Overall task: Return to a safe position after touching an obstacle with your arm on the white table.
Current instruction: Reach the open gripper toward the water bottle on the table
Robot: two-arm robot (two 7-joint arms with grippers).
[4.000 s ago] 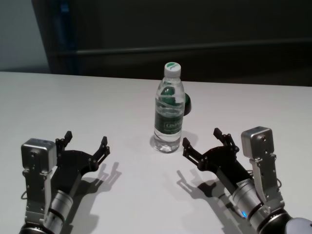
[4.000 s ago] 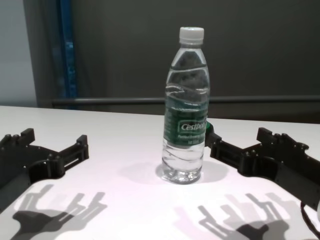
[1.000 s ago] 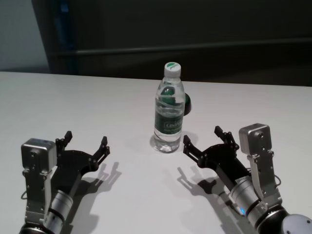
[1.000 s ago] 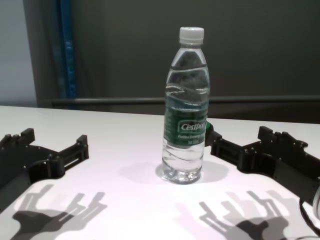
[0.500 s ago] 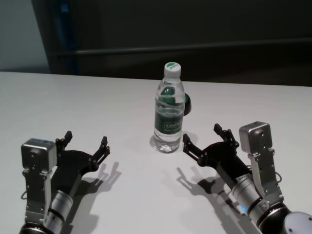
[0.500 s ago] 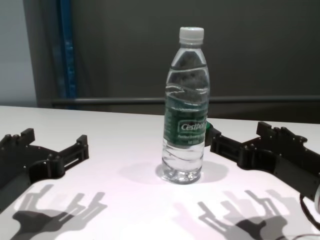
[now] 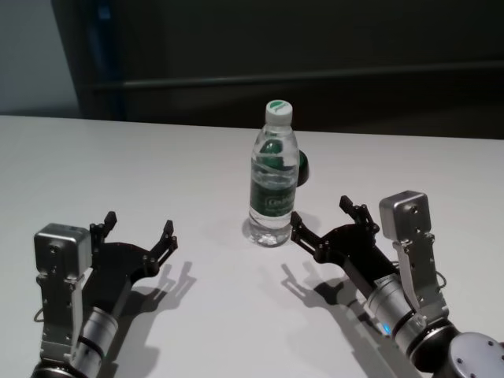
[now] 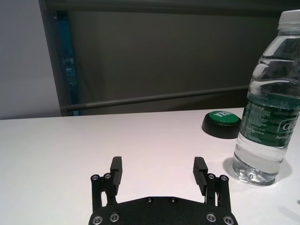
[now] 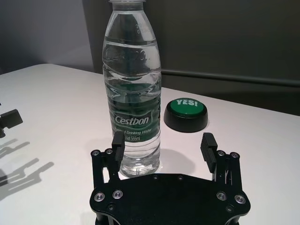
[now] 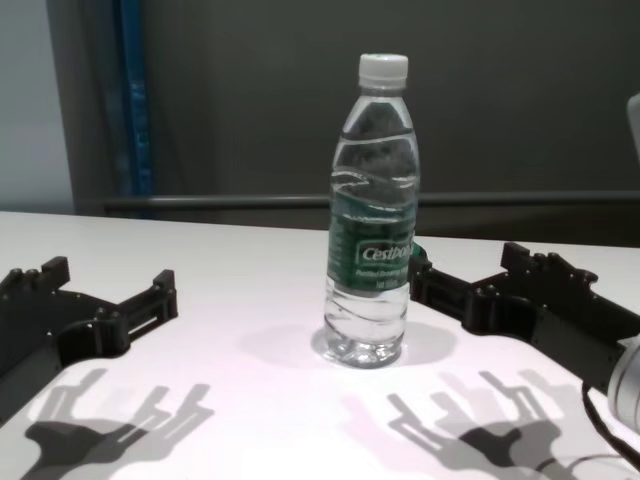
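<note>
My right gripper (image 7: pixel 321 223) is spread wide and holds nothing; its inner fingertip (image 9: pixel 118 139) sits right against the bottle (image 7: pixel 273 177), which stands upright just ahead on the white table (image 7: pixel 157 173). My left gripper (image 7: pixel 138 227) rests well aside, open and empty.

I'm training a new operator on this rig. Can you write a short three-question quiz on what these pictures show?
1. True or false: the water bottle stands upright on the white table.
2. Which tool is nearest the bottle? A) left tool B) right tool
3. What word is printed on the green button behind the bottle?

Key: 1 true. 2 B; its open fingers sit beside the bottle's base, while the left tool, also open, rests well apart. 3 "YES!"
</note>
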